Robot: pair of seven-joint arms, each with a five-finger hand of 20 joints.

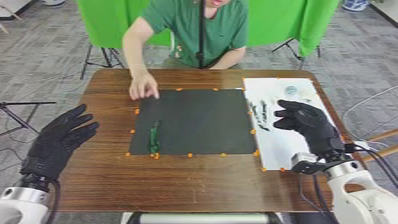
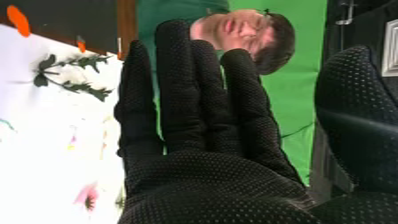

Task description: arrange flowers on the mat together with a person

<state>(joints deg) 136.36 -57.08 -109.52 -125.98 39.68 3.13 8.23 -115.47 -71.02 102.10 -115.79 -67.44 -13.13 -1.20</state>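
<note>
Green slender stem (image 1: 154,138) on rectangular black mat (image 1: 200,117), black-gloved left hand (image 1: 55,145) and right hand (image 1: 311,122) flanking it, fingers spread, person's hand (image 1: 143,85) at its far-left corner

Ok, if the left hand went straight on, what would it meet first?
The left hand has a seemingly free way over the wooden table, left of the black mat; past the far edge, perhaps the tripod, but depth is unclear.

Loc: lab-type rm | tripods (image 1: 108,54) | grn bkdrop (image 1: 108,20) | cables (image 1: 368,98) on gry flr (image 1: 49,55)
</note>
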